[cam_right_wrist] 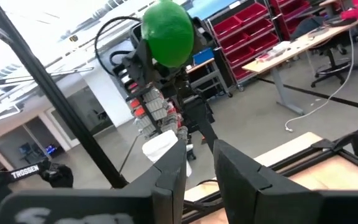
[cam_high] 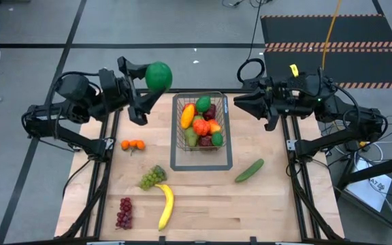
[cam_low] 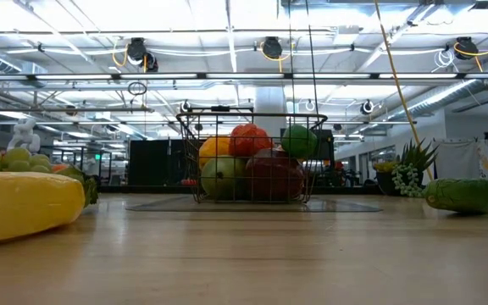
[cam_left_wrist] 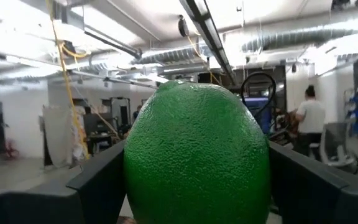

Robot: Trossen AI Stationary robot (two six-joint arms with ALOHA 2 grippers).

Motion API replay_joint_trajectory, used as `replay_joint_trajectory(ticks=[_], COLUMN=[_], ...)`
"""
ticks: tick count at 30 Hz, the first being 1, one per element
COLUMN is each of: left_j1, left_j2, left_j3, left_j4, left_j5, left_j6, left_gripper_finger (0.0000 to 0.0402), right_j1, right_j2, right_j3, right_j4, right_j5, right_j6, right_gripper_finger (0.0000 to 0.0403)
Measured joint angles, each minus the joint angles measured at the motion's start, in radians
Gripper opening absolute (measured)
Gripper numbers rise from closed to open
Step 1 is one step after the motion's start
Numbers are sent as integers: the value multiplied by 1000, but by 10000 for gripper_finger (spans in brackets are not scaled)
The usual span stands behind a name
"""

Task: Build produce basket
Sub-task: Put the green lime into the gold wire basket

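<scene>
Near edge of table (cam_high: pixel 203 211): banana (cam_high: pixel 165 206) and red grapes (cam_high: pixel 124 212), untouched. Further in: green grapes (cam_high: pixel 152 177), cucumber (cam_high: pixel 249 170) on the right side, small oranges (cam_high: pixel 133 144) on the left. All loose produce still to load.

Basket (cam_high: pixel 177 129) sits mid-table toward the far edge, already holding a mixed pile: orange mango, red apple, green pieces.

Left gripper (cam_high: pixel 141 85) is raised just left of the basket's far corner, fingers (cam_left_wrist: pixel 101 177) clamped on a lime (cam_high: pixel 158 76). Lime is airborne, not yet over the mesh.

Right gripper (cam_high: pixel 240 103) waits beside the basket's right far corner, fingers close together, nothing between them.

Suggested: traverse right until lime is centred over the basket, clear the tall rim, lower close to the pile before release. It's round and will roll, so aim for a gap.
</scene>
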Motion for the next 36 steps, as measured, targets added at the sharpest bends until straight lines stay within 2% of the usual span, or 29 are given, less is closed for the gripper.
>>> replay_joint_trajectory(ticks=[4, 7, 18, 29, 36], left_j1=[0, 5, 58, 109, 185], left_j2=[-1, -1, 10, 51, 113], left_j3=[0, 0, 0, 1, 0], left_j4=[-7, -18, -75, -82, -85], left_j5=[22, 23, 24, 23, 22], left_j6=[112, 136, -99, -195, -233], left_gripper_finger=[333, 333, 333, 333, 333], right_j1=[0, 0, 0, 0, 0], right_j2=[1, 1, 1, 1, -10], right_j3=[0, 0, 0, 0, 0], right_j4=[1, 0, 0, -46, -91], right_j5=[11, 26, 26, 26, 25], right_j6=[2, 10, 26, -67, -122], right_gripper_finger=[75, 75, 75, 75, 75])
